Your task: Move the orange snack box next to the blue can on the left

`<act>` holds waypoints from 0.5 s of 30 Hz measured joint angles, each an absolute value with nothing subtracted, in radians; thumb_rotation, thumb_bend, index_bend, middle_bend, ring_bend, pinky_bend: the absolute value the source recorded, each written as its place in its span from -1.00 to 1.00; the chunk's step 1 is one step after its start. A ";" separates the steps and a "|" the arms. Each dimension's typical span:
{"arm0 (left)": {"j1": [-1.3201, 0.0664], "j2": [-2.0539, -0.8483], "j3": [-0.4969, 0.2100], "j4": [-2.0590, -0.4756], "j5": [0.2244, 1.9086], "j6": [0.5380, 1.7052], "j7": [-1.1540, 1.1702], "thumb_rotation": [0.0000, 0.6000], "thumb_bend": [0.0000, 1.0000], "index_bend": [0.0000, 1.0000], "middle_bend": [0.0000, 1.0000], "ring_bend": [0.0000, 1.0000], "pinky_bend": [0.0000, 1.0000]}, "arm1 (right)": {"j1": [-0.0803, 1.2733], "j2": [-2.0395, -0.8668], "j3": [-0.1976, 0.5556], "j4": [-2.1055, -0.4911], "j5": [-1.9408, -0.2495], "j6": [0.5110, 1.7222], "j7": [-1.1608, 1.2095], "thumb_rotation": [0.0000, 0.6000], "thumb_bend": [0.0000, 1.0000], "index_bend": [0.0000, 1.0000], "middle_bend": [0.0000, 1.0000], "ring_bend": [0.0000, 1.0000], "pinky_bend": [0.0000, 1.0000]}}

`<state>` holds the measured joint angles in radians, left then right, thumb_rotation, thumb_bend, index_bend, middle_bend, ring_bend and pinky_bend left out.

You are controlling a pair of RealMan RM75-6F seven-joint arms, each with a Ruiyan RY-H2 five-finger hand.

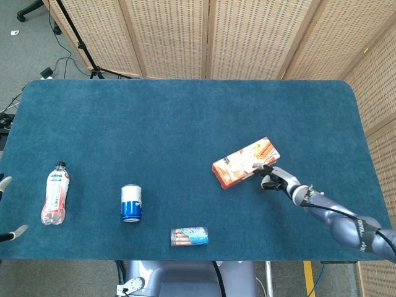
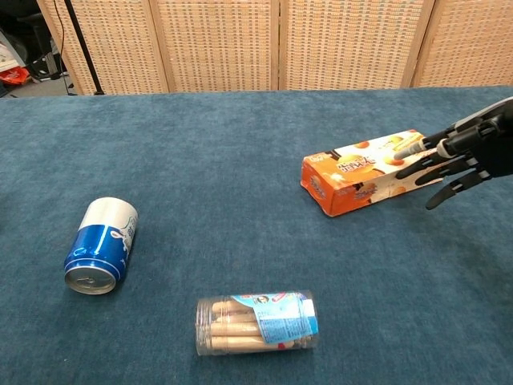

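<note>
Fingers of the right hand push against the far end of the orange snack box, which lies slantwise right of the tabletop middle. Blue can lies well apart near the front edge. Left hand shows only spread fingertips at the left edge, holding nothing.

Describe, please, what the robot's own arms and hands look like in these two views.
The right hand is slim and dark, with black fingers tipped in pale grey. A light silver cuff with a small green mark joins it to a rounded blue-grey right arm. Of the left hand, only pale grey fingertips show at the head view's left edge; its arm is out of sight.
</note>
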<state>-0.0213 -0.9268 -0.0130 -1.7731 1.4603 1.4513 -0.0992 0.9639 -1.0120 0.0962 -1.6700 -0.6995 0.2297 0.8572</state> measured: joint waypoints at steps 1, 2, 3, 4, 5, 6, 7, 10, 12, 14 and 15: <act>-0.023 -0.926 -0.013 -1.773 1.458 1.449 -0.101 1.00 -1.00 -1.00 -1.00 -1.00 -1.00 | 0.982 -1.019 0.082 -1.671 -0.680 0.240 0.846 1.00 1.00 -0.89 -0.79 -0.97 -0.35; -0.024 -0.925 -0.014 -1.772 1.456 1.446 -0.102 1.00 -1.00 -1.00 -1.00 -1.00 -1.00 | 1.006 -1.028 0.063 -1.670 -0.652 0.254 0.833 1.00 1.00 -0.89 -0.79 -0.97 -0.35; -0.025 -0.925 -0.014 -1.771 1.454 1.444 -0.104 1.00 -1.00 -1.00 -1.00 -1.00 -1.00 | 1.023 -1.035 0.049 -1.670 -0.631 0.264 0.823 1.00 1.00 -0.89 -0.79 -0.97 -0.35; -0.026 -0.924 -0.015 -1.771 1.451 1.441 -0.106 1.00 -1.00 -1.00 -1.00 -1.00 -1.00 | 1.038 -1.042 0.035 -1.669 -0.609 0.275 0.814 1.00 1.00 -0.89 -0.79 -0.97 -0.35; -0.027 -0.924 -0.015 -1.770 1.449 1.439 -0.107 1.00 -1.00 -1.00 -1.00 -1.00 -1.00 | 1.058 -1.050 0.018 -1.668 -0.580 0.288 0.801 1.00 1.00 -0.89 -0.79 -0.97 -0.35; -0.028 -0.924 -0.016 -1.769 1.447 1.437 -0.109 1.00 -1.00 -1.00 -1.00 -1.00 -1.00 | 1.071 -1.056 0.006 -1.668 -0.558 0.299 0.791 1.00 1.00 -0.89 -0.79 -0.97 -0.35; -0.029 -0.923 -0.017 -1.768 1.442 1.434 -0.112 1.00 -1.00 -1.00 -1.00 -1.00 -1.00 | 1.084 -1.061 -0.005 -1.669 -0.538 0.311 0.780 1.00 1.00 -0.89 -0.79 -0.97 -0.35; -0.033 -0.921 -0.020 -1.766 1.431 1.424 -0.118 1.00 -1.00 -1.00 -1.00 -1.00 -1.00 | 1.108 -1.065 -0.027 -1.687 -0.494 0.353 0.744 1.00 1.00 -0.89 -0.79 -0.97 -0.35; -0.035 -0.920 -0.021 -1.765 1.427 1.419 -0.121 1.00 -1.00 -1.00 -1.00 -1.00 -1.00 | 1.109 -1.050 -0.028 -1.712 -0.488 0.379 0.728 1.00 1.00 -0.89 -0.79 -0.97 -0.35; -0.038 -0.919 -0.022 -1.765 1.423 1.415 -0.121 1.00 -1.00 -1.00 -1.00 -1.00 -1.00 | 1.101 -1.023 -0.024 -1.739 -0.493 0.401 0.715 1.00 1.00 -0.89 -0.79 -0.97 -0.35; -0.038 -0.919 -0.022 -1.765 1.422 1.414 -0.121 1.00 -1.00 -1.00 -1.00 -1.00 -1.00 | 1.095 -1.008 -0.020 -1.750 -0.498 0.409 0.710 1.00 1.00 -0.89 -0.79 -0.97 -0.35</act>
